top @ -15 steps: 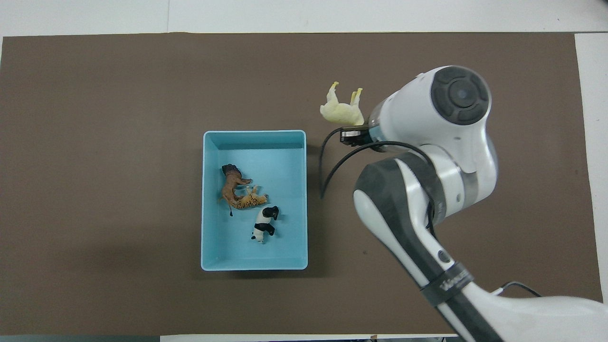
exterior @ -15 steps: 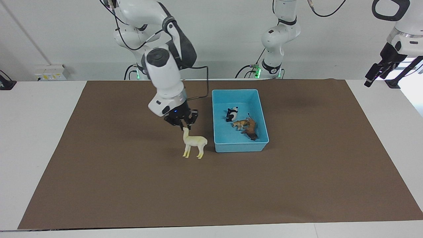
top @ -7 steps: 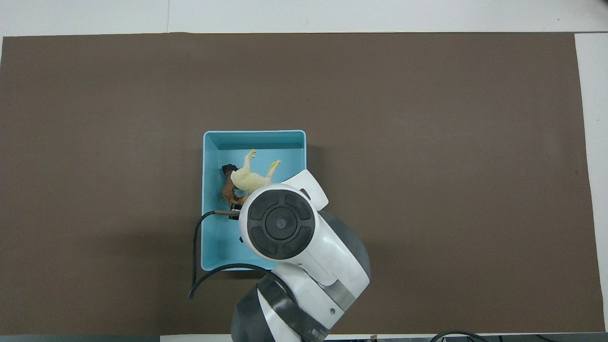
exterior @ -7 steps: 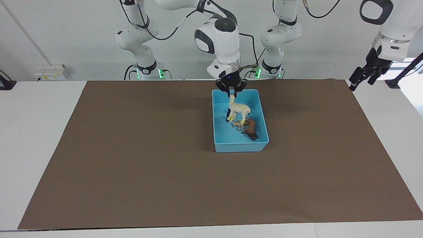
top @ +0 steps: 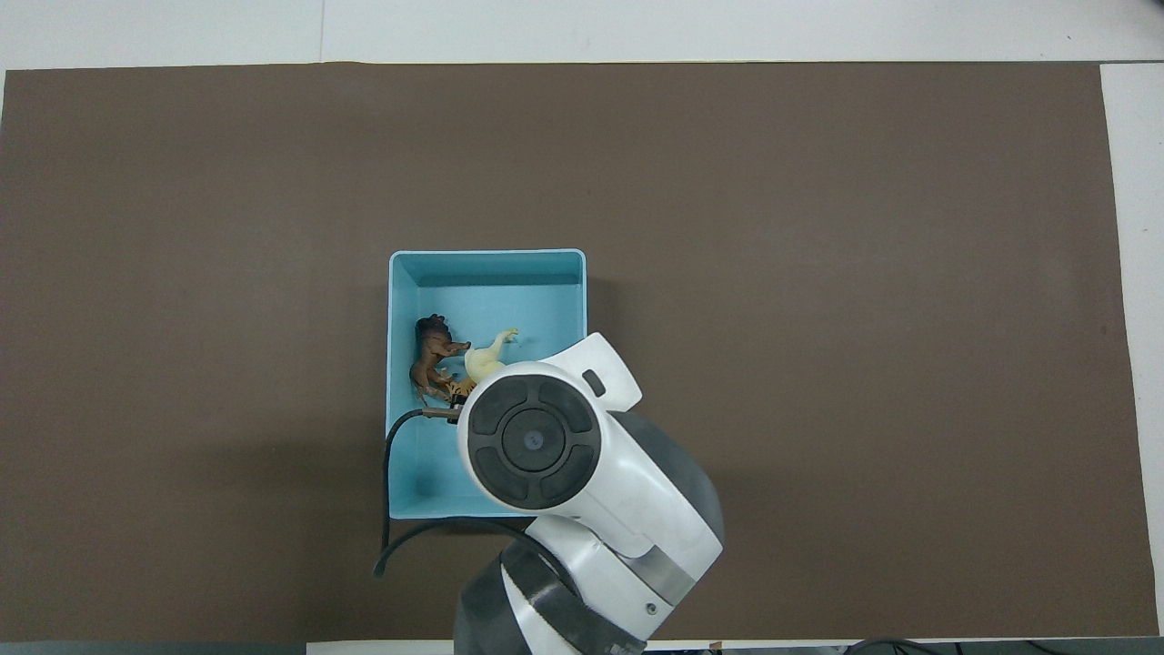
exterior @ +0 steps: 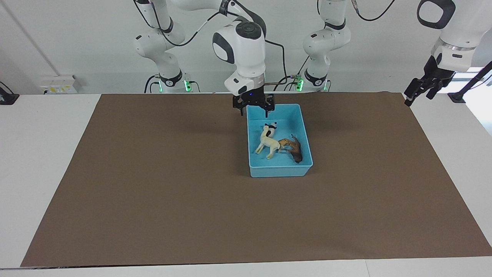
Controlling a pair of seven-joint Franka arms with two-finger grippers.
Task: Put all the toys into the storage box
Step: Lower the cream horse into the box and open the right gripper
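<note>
inside the blue box [exterior: 305, 132] the cream alpaca [exterior: 268, 143] leans on the panda [exterior: 273, 128], with the tiger [exterior: 286, 143] and lion [exterior: 296, 152] just beside it. the right gripper [exterior: 253, 109] hangs over the box's corner nearest the robots, fingers spread, holding nothing. the left gripper [exterior: 417, 89] waits off the brown mat [exterior: 153, 192]; its fingers are open.

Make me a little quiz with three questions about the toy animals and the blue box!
1. True or false: the alpaca lies inside the storage box.
2. Which gripper is over the storage box's rim nearest the robots: A left gripper, B right gripper?
3. Fill in: the lion lies beside the ____.

Key: 1 true. 2 B; it is open and empty. 3 tiger.
</note>
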